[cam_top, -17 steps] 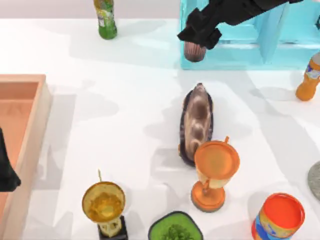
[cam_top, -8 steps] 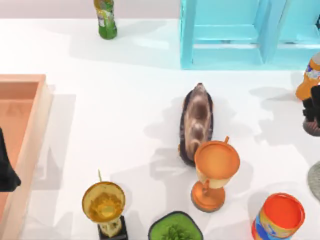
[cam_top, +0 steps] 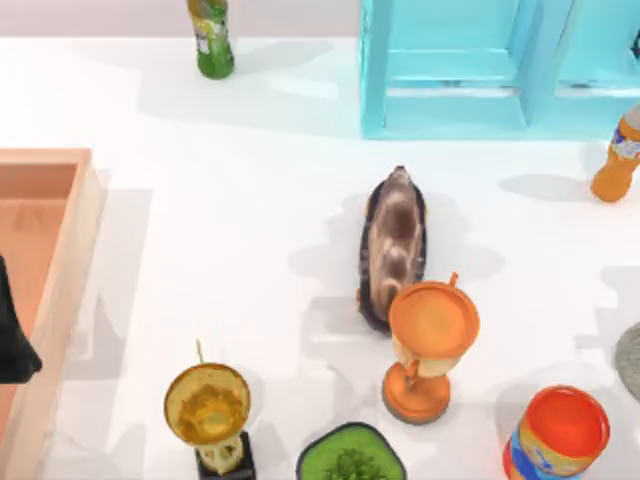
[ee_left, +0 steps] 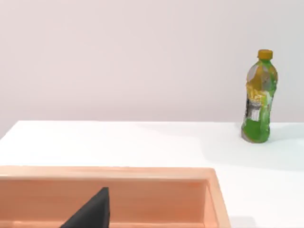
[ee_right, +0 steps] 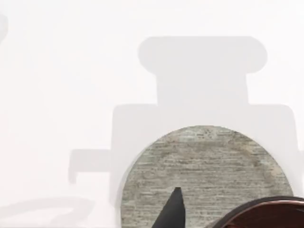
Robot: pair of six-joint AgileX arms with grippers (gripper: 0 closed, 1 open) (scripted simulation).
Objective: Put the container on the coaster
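Above the flat grey round coaster [ee_right: 204, 175], the pinkish-brown cup's dark rim [ee_right: 266, 214] faces upward, axis seemingly vertical; right gripper's grip unclear.

1. Table [cam_top: 200, 200]: plain white.
2. Coaster [ee_right: 204, 175]: grey, fine streaked grain.
3. Cup [ee_right: 266, 213]: dark maroon rim, reddish-brown inside.
4. Shelf [cam_top: 450, 90]: light turquoise.
5. Tray [cam_top: 45, 260]: pale orange-tan.
6. Bottle [cam_top: 212, 38]: green with a yellow and white label; its cap is orange in the left wrist view.
7. Trophy [cam_top: 432, 345]: orange.
8. Second trophy [cam_top: 208, 410]: gold, black base.
9. Bowl [cam_top: 350, 458]: dark, green filling.
10. Can [cam_top: 557, 435]: orange top, blue and yellow side.
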